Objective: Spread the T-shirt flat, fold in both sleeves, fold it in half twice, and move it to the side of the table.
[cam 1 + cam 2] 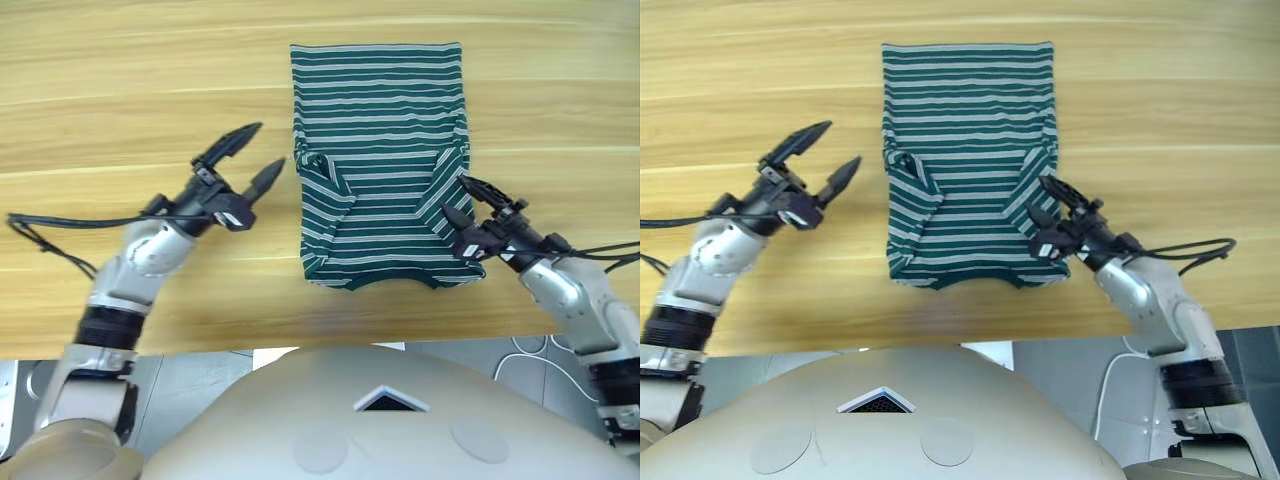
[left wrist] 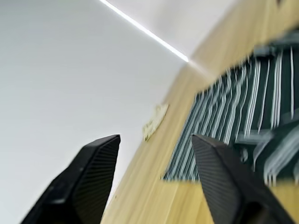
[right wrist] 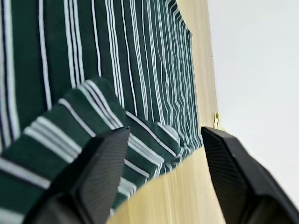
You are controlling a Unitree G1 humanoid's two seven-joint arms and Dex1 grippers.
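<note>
Step, likely: first half-fold, sleeves (image 1: 325, 185) in. T-shirt (image 1: 380, 120) flat on counter (image 1: 120, 80). Jaws spread: left gripper (image 1: 270, 145) beside left edge, right gripper (image 1: 453, 196) over near right corner. Next: pinch near corners, carry to far hem.

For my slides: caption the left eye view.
Striped T-shirt, sleeves folded in; open left gripper beside it, open right gripper at its edge.

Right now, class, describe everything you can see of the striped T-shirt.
The T-shirt is dark green with thin white stripes, soft knit cloth by its look. It lies flat on the wooden table, both sleeves folded in over the body, making a rough rectangle. The open right claw hangs over its near right edge; contact is unclear. The open left claw stands apart to its left.
</note>
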